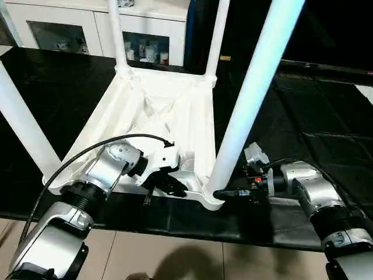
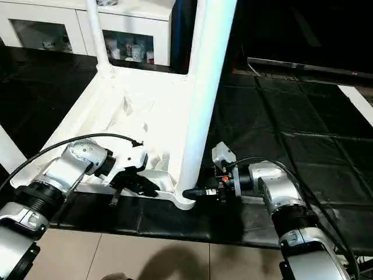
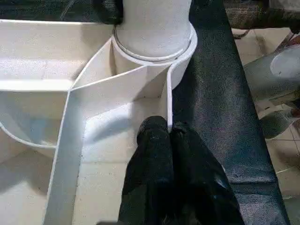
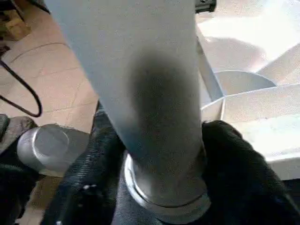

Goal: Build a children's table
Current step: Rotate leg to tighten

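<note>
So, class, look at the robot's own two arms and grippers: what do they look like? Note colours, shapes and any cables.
Both forearms are silver, rounded metal cylinders with black ribbed rings at the joints. The left gripper sits on a white wrist housing and has two black fingers; a black cable loops over that arm. The right gripper is black too, with a small white box above its wrist and thin cables beside it.

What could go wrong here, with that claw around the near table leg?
The right claw straddles the near leg just above its corner socket; a push there could tilt the tall leg or loosen it. The left claw pinches only a thin rib of the upturned tabletop, so the top could slide on the black mat.
</note>
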